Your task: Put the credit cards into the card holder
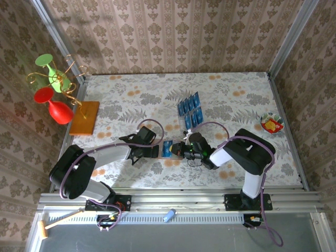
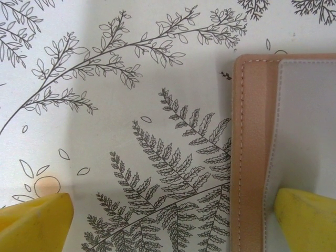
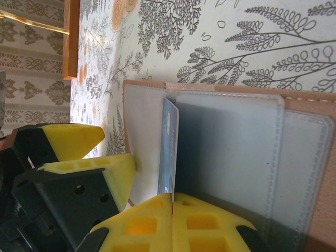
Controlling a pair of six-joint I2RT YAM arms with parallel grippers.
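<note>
Fern-print tablecloth: right gripper clamps glossy blue credit card over tan leather card holder; left gripper wide, empty. Next: pocket insertion.

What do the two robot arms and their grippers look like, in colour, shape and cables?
The left arm and right arm have black joints and white links, with a thin purplish cable looping along each. The left gripper and right gripper have black bodies and yellow wedge-shaped fingers with square recesses.
</note>
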